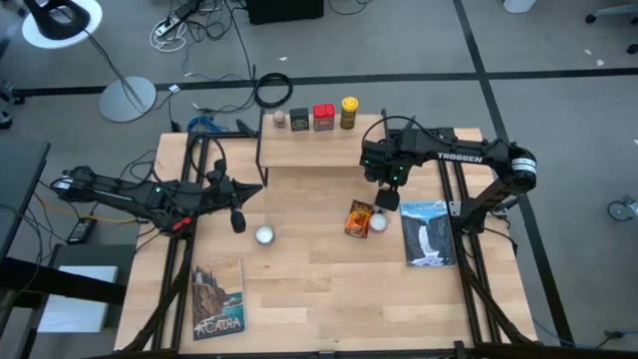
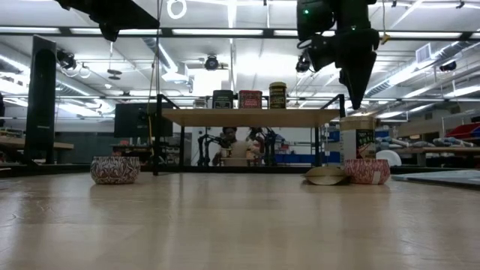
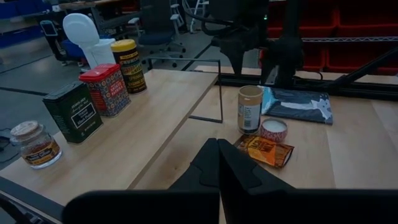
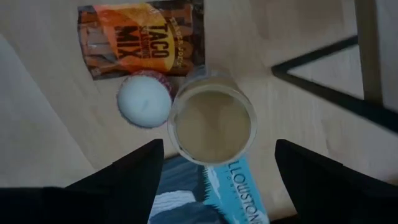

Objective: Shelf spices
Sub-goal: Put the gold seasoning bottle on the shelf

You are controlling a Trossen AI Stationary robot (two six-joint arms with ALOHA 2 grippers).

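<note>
Nearest you, your left gripper (image 1: pixel 237 218) waits over the table with its fingers pressed together, empty. Farther along, your right gripper (image 4: pixel 214 168) hangs wide open straight above the tan cylindrical jar (image 4: pixel 213 124), not touching it. That jar stands upright on the table beside a white round disc (image 4: pixel 145 99) and the orange packet (image 4: pixel 140 38), with a book (image 1: pixel 427 232) next to them. Beyond, the shelf (image 1: pixel 319 150) carries the small pale-capped jar (image 3: pixel 37 145), dark tin (image 3: pixel 73 112), red tin (image 3: pixel 104 89) and black yellow-lidded jar (image 3: pixel 129 65) in a row.
</note>
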